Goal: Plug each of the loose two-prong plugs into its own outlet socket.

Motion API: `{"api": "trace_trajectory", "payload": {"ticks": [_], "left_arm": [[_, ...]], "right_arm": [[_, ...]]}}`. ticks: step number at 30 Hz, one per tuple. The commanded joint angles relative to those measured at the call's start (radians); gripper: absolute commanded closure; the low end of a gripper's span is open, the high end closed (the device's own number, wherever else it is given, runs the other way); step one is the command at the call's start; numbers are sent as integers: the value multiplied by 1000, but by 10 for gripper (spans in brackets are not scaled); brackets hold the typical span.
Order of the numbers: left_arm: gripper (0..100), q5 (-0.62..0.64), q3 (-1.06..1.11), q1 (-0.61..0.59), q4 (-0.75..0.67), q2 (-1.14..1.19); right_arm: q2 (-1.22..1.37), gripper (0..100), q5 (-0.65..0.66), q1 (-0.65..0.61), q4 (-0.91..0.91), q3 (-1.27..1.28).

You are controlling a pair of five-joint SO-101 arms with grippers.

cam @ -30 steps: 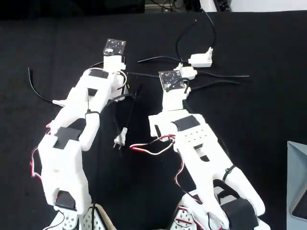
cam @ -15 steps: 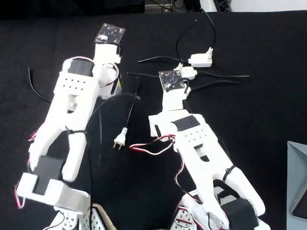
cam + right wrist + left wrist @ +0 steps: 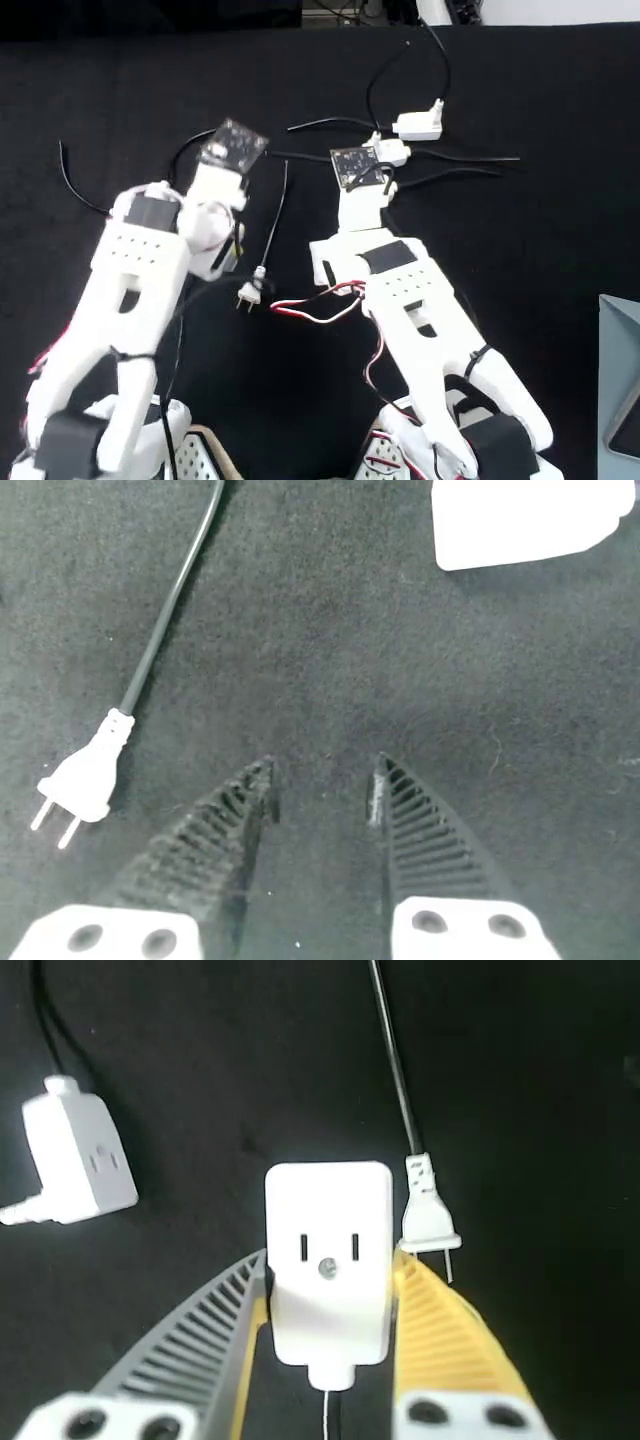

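Holding a socket block, loose plug at its flank

The left gripper (image 3: 330, 1260) is clamped on a white socket block (image 3: 328, 1210), its slotted face turned up toward the wrist. A two-prong plug (image 3: 429, 1222) lies just beside the block, off the tip of the yellow finger (image 3: 440, 1340). Its long axis runs parallel to the fingers, with the prongs pointing back toward the wrist and the thin dark cord running on ahead. The left arm is judged the nearer to this plug.

Block and plug are smooth hard plastic and the fingers are ribbed. The black cloth (image 3: 330, 630) beneath is matte.

The right gripper (image 3: 322, 780) stands partly open and empty. The same plug (image 3: 85, 778) lies off its inner flank.
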Motion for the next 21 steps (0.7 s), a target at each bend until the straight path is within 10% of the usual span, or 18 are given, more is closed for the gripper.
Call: {"api": "trace_trajectory", "payload": {"ticks": [1, 13, 21], "left_arm": [[769, -3, 70, -41, -51, -92], [755, -18, 171, -84, -48, -285], [755, -14, 364, -71, -374, -146]], "right_arm": [[-22, 854, 15, 11, -9, -44], [-22, 854, 15, 11, -9, -44], [-22, 854, 15, 11, -9, -44]]}}
